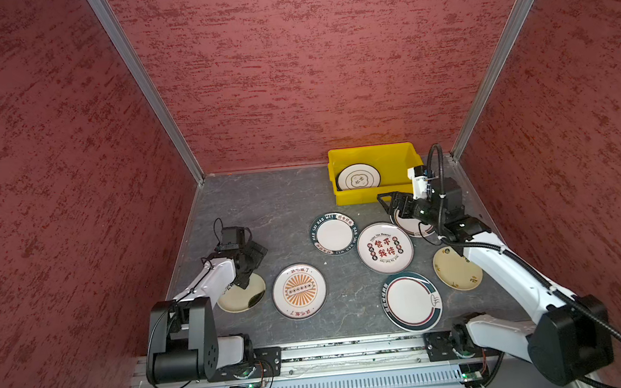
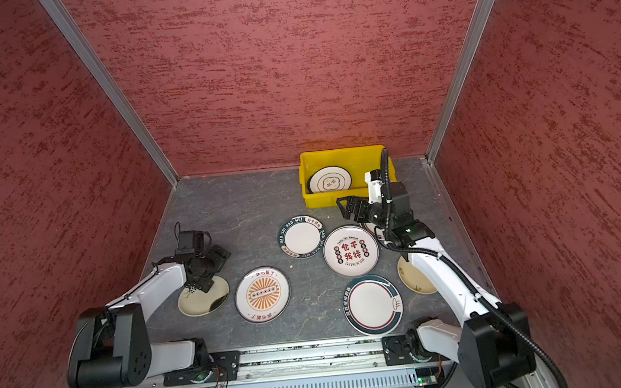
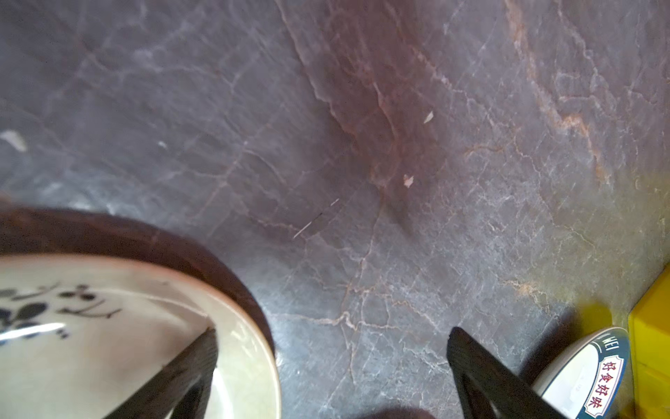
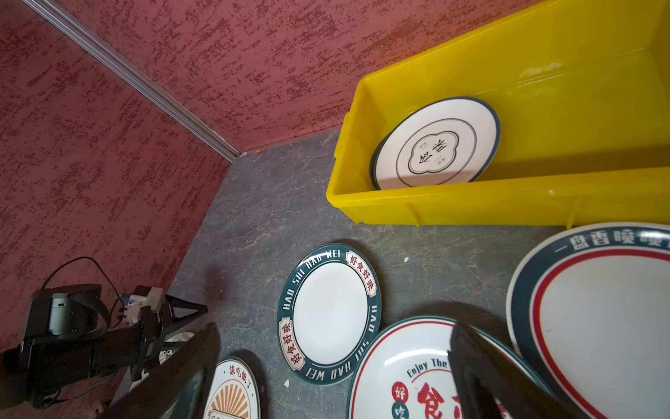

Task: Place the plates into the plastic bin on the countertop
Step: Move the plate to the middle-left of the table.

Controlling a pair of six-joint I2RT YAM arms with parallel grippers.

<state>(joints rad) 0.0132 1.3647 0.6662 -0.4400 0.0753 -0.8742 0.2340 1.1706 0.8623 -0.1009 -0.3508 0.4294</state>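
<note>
— Yellow plastic bin (image 1: 371, 195), back right on the countertop (image 1: 263, 207): what is held in it?
— One white plate (image 1: 358, 178) is seen inside at its left end, perhaps on another. Seven plates lie spread over the countertop, so the job is judged barely begun.
— Which one is being addressed?
— A pale plate (image 3: 108, 344) on the left arm's side. The left gripper (image 3: 331, 332) is spread wide. One finger (image 3: 188, 362) is set over the dish and the other over bare stone, so the rim is straddled.
— And the right gripper (image 1: 387, 204)?
— It is held empty and spread, raised near the bin's front wall.
— What is called for?
— The rim should be taken deep and level, since a shallow bite on glazed ware is easily lost.
</note>
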